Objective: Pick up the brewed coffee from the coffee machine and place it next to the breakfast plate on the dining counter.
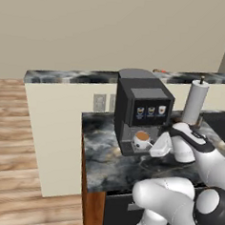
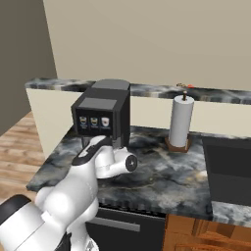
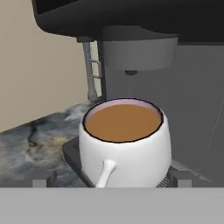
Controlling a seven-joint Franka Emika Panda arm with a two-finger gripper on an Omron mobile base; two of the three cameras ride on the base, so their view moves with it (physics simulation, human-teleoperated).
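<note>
The brewed coffee (image 3: 126, 144) is framed closely under the coffee machine (image 1: 142, 107); the fingers are open.

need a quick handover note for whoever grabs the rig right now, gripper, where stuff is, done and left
Gripper: at the mug's right side in the left base view, level with it. The hand view has one fingertip on each side of the mug, nothing held; looks open.
Mug: full of coffee, on the drip grate under the spout of the coffee machine, handle toward the hand.
Machine stands on the marbled counter, paper-towel roll to its right.
Done: approach to the mug.
Left: close on the mug, lift it out, carry it to the breakfast plate, set it beside it.
</note>
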